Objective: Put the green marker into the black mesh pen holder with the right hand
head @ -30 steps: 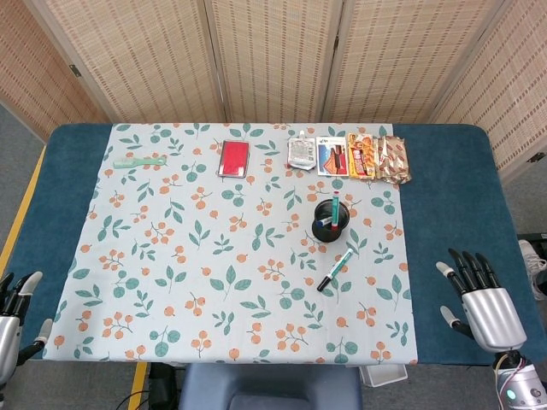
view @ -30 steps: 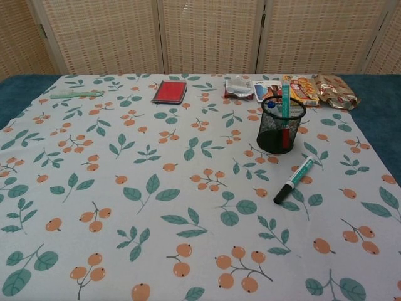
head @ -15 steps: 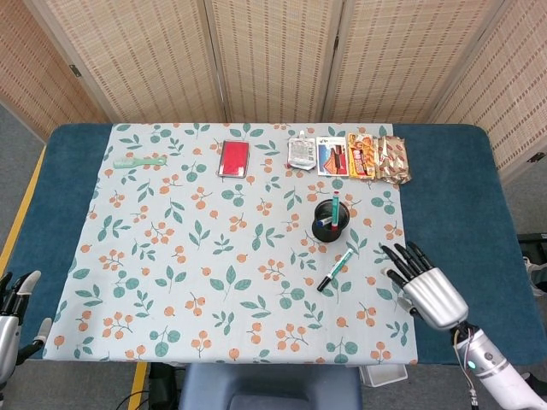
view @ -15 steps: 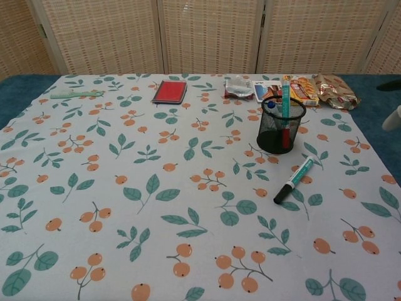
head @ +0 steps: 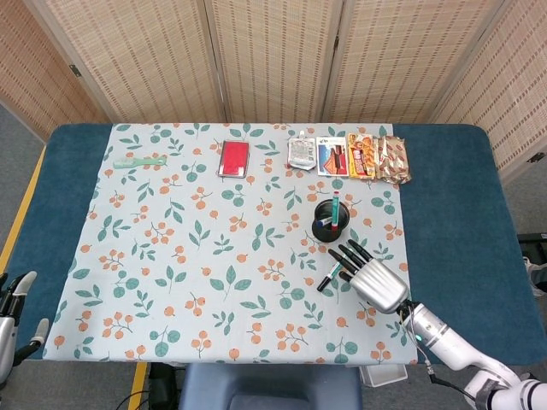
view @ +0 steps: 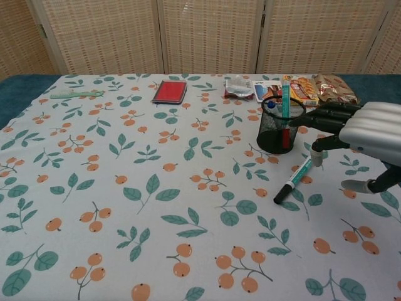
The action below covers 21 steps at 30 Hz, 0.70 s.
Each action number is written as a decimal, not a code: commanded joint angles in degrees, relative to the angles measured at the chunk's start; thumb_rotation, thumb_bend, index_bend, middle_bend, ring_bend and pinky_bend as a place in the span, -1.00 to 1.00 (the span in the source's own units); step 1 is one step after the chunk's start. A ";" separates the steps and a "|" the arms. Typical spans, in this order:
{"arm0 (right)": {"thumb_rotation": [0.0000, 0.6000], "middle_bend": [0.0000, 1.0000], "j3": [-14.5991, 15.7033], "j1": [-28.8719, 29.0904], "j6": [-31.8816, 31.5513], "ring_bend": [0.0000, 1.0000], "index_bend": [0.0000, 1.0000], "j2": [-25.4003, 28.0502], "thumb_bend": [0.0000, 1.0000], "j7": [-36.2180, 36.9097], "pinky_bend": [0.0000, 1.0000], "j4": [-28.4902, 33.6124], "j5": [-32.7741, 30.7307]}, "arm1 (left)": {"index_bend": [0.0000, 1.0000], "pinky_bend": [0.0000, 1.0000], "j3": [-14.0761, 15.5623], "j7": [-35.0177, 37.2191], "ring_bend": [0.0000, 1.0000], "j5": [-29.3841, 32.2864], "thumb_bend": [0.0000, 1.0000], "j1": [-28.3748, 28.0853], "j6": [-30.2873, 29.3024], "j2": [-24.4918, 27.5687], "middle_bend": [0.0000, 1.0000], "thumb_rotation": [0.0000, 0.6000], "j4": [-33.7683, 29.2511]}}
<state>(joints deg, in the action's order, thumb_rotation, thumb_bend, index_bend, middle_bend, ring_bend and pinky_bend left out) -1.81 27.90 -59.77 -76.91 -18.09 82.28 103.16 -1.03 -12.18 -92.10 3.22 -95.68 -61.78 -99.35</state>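
— Where's the green marker (view: 293, 180)?

— I see it flat on the leaf-print cloth (head: 214, 256) on the worktop, just in front of the black mesh pen holder (view: 281, 125), apart from it.

— And your right hand (head: 372, 279)?

— It hovers above the marker's capped end, fingers (view: 329, 119) apart and extended, holding nothing.

— The left hand (head: 12, 314)?

— At the near left edge, fingers spread, holding nothing.

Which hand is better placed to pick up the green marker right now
The right hand: it hovers open just above the marker, beside the pen holder. The left hand sits off the table's near left corner, far away.
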 commanded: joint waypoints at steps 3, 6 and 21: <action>1.00 -1.00 -0.96 2.34 3.93 -1.00 -0.23 -3.38 -0.39 -2.06 -1.00 -1.76 -3.52 | -0.93 -0.47 -0.03 0.79 -0.88 -0.10 -0.20 0.06 -0.21 0.35 -0.67 1.00 0.06; 1.00 -1.00 -1.39 3.48 5.50 -1.00 -0.21 -4.80 -0.39 -2.24 -1.00 -2.47 -5.10 | -0.93 -0.47 -0.03 1.29 -0.88 -0.22 -0.20 0.11 -0.37 0.52 -0.67 1.00 0.08; 1.00 -1.00 -2.19 8.34 10.77 -1.00 -0.17 -11.06 -0.39 -6.96 -1.00 -5.96 -11.09 | -0.97 -0.47 -0.08 4.08 -0.88 -0.95 -0.20 0.79 -2.07 1.44 -0.67 1.00 0.60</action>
<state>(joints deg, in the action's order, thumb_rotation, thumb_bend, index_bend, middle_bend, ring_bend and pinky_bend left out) -4.00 36.03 -49.15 -87.74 -24.83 76.48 92.30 -1.12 -8.13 -93.02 3.99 -97.71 -60.36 -98.77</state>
